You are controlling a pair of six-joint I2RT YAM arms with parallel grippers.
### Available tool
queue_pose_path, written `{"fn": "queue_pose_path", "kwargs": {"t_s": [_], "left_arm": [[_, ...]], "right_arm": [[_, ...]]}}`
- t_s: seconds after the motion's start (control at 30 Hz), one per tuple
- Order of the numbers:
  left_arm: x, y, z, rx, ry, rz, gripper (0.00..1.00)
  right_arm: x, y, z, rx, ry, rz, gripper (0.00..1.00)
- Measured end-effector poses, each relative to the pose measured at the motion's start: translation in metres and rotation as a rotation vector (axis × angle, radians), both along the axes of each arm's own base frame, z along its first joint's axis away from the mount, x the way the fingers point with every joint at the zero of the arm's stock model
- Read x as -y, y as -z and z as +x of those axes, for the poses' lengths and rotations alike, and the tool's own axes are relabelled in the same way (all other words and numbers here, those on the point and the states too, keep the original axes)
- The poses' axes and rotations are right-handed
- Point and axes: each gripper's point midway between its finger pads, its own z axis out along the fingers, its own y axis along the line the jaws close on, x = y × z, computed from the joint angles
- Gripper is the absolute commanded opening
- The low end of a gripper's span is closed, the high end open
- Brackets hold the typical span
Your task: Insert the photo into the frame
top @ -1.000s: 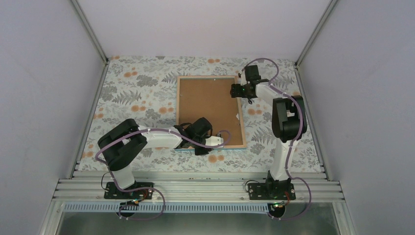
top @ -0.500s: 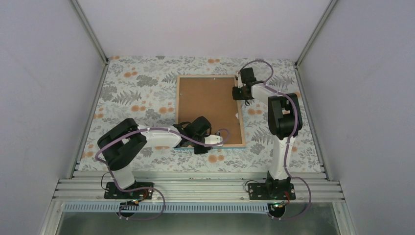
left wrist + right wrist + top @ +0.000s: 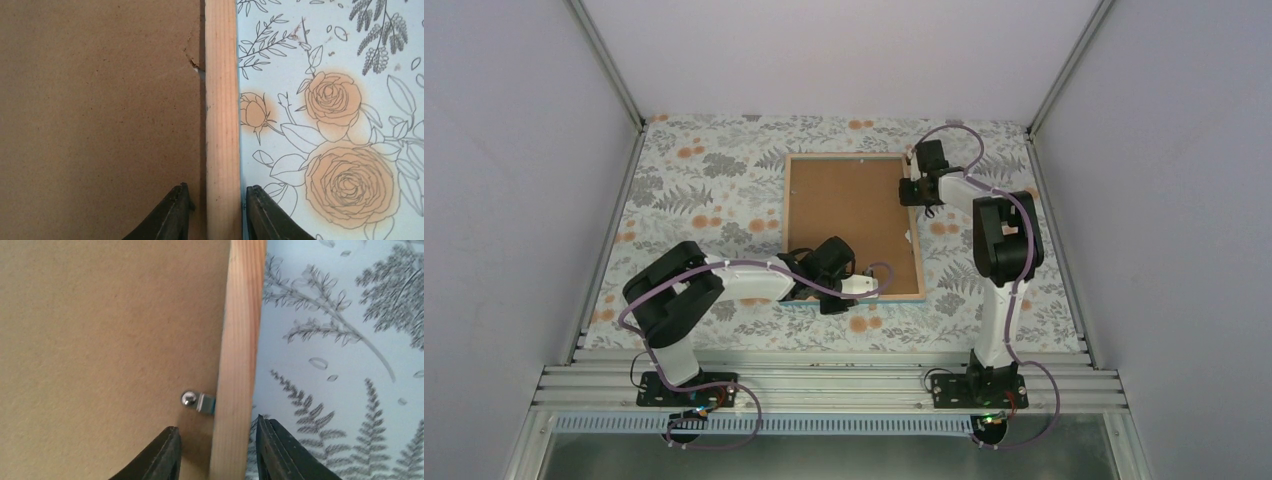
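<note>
The frame (image 3: 789,220) lies face down on the flowered table, its light wood back rails up. A plain brown backing board (image 3: 849,210) fills it. The photo is hidden. My left gripper (image 3: 834,298) is open at the frame's near rail. In the left wrist view its jaws (image 3: 214,197) straddle the wood rail (image 3: 221,100) with small gaps on both sides. My right gripper (image 3: 914,192) is open at the far part of the right rail. In the right wrist view its jaws (image 3: 216,437) straddle the rail (image 3: 242,315).
A small metal tab with a ball end (image 3: 197,401) sticks out from the right rail over the backing board (image 3: 100,330), just ahead of my right fingers. The board's edge is chipped (image 3: 192,60) beside the near rail. Grey walls enclose the table.
My right gripper has turned and shifted slightly along the frame's right rail, and the right elbow has swung a little left. The left arm has hardly moved.
</note>
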Motion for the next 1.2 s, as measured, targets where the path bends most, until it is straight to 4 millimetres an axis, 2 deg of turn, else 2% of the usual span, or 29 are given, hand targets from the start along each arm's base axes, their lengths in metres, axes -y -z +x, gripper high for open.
{"fn": "queue_pose_path", "kwargs": {"t_s": [0.07, 0.1, 0.23, 0.3, 0.47, 0.57, 0.63, 0.73, 0.87, 0.93, 1.03, 1.2], "left_arm": [[-0.001, 0.0, 0.001, 0.003, 0.0, 0.001, 0.33], [-0.001, 0.0, 0.002, 0.005, -0.001, 0.002, 0.33], [-0.001, 0.0, 0.003, 0.017, -0.005, 0.007, 0.32], [-0.001, 0.001, 0.003, 0.025, -0.007, 0.013, 0.27], [0.001, 0.0, 0.002, 0.029, -0.012, 0.017, 0.12], [0.001, -0.002, 0.002, 0.006, -0.02, 0.018, 0.05], [-0.003, -0.003, 0.0, -0.017, -0.027, 0.025, 0.03], [-0.008, -0.01, -0.006, -0.045, -0.03, 0.03, 0.02], [-0.009, -0.036, -0.01, -0.055, -0.031, -0.023, 0.02], [-0.009, -0.05, -0.011, -0.06, -0.033, -0.061, 0.02], [-0.008, -0.067, -0.013, -0.071, -0.028, -0.112, 0.02], [-0.007, -0.078, -0.018, -0.089, -0.005, -0.153, 0.02]], "right_arm": [[-0.003, 0.0, -0.005, -0.017, -0.013, 0.012, 0.57], [-0.004, -0.001, -0.007, -0.023, -0.019, 0.02, 0.62], [-0.01, -0.012, -0.016, -0.027, -0.045, 0.058, 0.71], [-0.01, -0.025, -0.02, -0.014, -0.057, 0.084, 0.75], [-0.009, -0.06, -0.031, 0.027, -0.084, 0.172, 0.99], [-0.002, -0.071, -0.046, 0.021, -0.112, 0.25, 1.0], [0.004, -0.071, -0.058, -0.006, -0.12, 0.318, 1.0], [0.019, -0.058, -0.076, -0.068, -0.096, 0.419, 1.0], [0.031, -0.043, -0.102, -0.158, -0.038, 0.607, 1.0], [0.028, -0.041, -0.113, -0.191, -0.026, 0.709, 1.0], [0.01, -0.045, -0.126, -0.239, -0.045, 0.837, 1.0], [-0.014, -0.058, -0.126, -0.28, -0.101, 0.983, 0.97]]}}
